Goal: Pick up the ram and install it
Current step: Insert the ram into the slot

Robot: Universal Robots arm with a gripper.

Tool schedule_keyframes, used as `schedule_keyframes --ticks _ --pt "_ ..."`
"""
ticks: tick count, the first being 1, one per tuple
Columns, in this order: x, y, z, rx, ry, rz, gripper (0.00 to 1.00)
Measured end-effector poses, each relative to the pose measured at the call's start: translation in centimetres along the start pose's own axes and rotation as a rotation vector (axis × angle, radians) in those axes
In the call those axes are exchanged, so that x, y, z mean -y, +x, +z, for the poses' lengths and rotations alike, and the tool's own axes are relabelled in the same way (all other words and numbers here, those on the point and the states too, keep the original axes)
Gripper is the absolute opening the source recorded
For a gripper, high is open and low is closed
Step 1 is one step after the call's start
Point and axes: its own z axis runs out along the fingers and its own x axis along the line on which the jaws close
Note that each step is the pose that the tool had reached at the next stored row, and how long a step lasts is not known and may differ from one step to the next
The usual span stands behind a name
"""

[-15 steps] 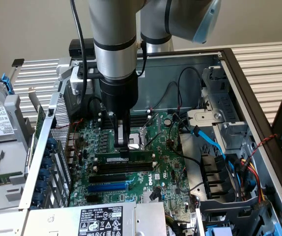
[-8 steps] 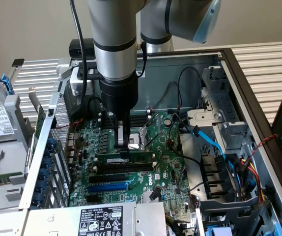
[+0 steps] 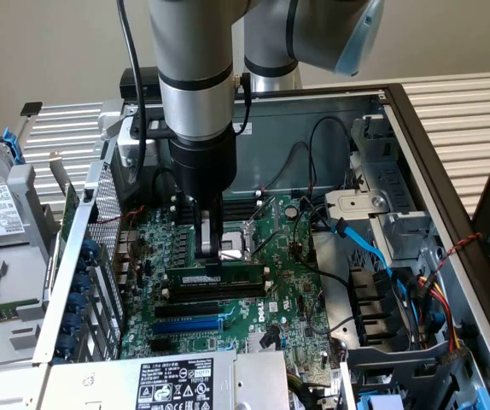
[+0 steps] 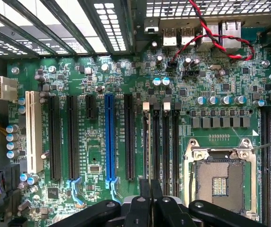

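Gripper (image 4: pixel 150 189) fingers clamp the top edge of the ram (image 3: pixel 219 276). It stands upright near the motherboard's (image 3: pixel 289 286) middle, close to the blue slot (image 3: pixel 189 325).

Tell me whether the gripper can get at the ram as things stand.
Probably yes. The gripper stands straight over the ram, its fingertips appearing closed on the stick's top edge. Nothing lies between them; the blue cable sits off to the exterior view's right.

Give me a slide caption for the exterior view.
Gripper clamps the long green circuit-board ram stick upright at the long black motherboard slots.
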Motion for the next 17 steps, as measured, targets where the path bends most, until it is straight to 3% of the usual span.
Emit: schedule_keyframes --ticks 17 --pt "0.0 0.01 0.17 -0.0001 0.0001 -0.003 0.12"
